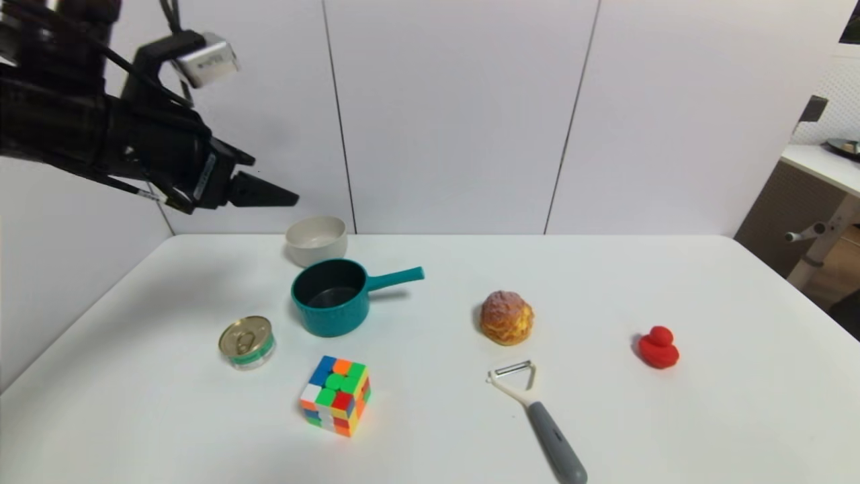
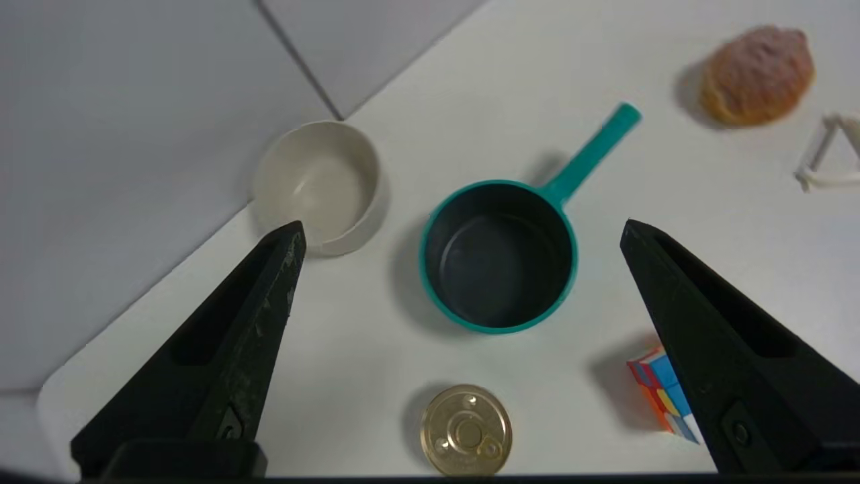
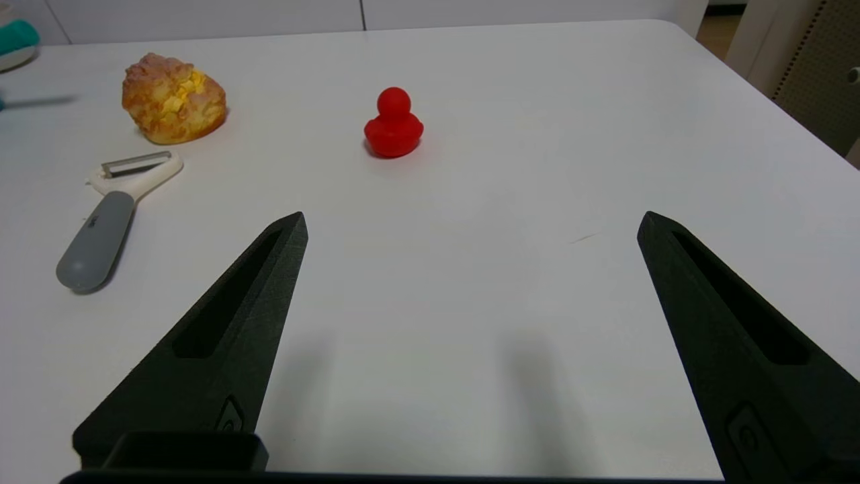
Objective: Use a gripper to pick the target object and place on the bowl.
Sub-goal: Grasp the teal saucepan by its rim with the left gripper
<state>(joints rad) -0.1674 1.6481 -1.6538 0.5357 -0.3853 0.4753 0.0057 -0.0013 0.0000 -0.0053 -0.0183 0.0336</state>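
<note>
The teal saucepan with a dark inside stands upright on the white table, its handle pointing right. It also shows in the left wrist view. The off-white bowl stands just behind it, close to the wall, and shows in the left wrist view. My left gripper hangs high above the table's back left, open and empty; in its wrist view the pan lies between the spread jaws, far below. My right gripper is open and empty, low over bare table at the front right, out of the head view.
A flat tin can and a colour cube lie in front of the pan. A cream puff, a peeler and a red duck lie to the right. The wall stands close behind the bowl.
</note>
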